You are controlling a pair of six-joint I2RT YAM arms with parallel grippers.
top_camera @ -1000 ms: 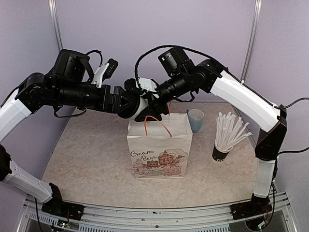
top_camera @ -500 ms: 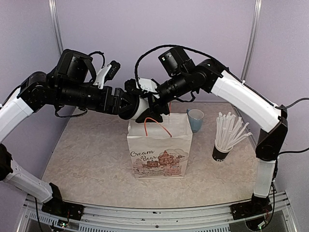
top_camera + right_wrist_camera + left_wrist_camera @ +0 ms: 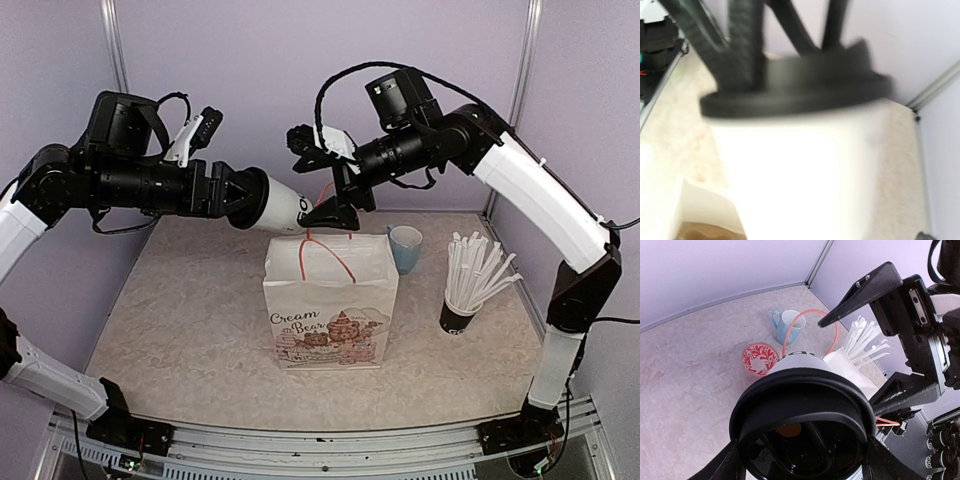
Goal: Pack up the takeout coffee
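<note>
One white takeout cup (image 3: 282, 208) with a black lid (image 3: 802, 425) lies on its side in my left gripper (image 3: 250, 200), which is shut around its lid end, above the back left of the paper bag (image 3: 330, 300). The lid fills the bottom of the left wrist view. My right gripper (image 3: 320, 178) is open, its fingers spread wide just right of the cup's base, apart from it. The right wrist view shows the cup (image 3: 800, 170) blurred and close. The bag stands upright and open with orange handles (image 3: 325, 250). No second lidded cup shows.
A light blue mug (image 3: 405, 247) stands behind the bag on the right. A dark cup of white straws (image 3: 462, 310) stands at the right. A red patterned saucer (image 3: 760, 358) lies behind the bag. Purple walls close the back and sides.
Both grippers were together at the cup over the bag. My right gripper has opened and drawn back up and right. My left arm has pulled back left with the cup.
</note>
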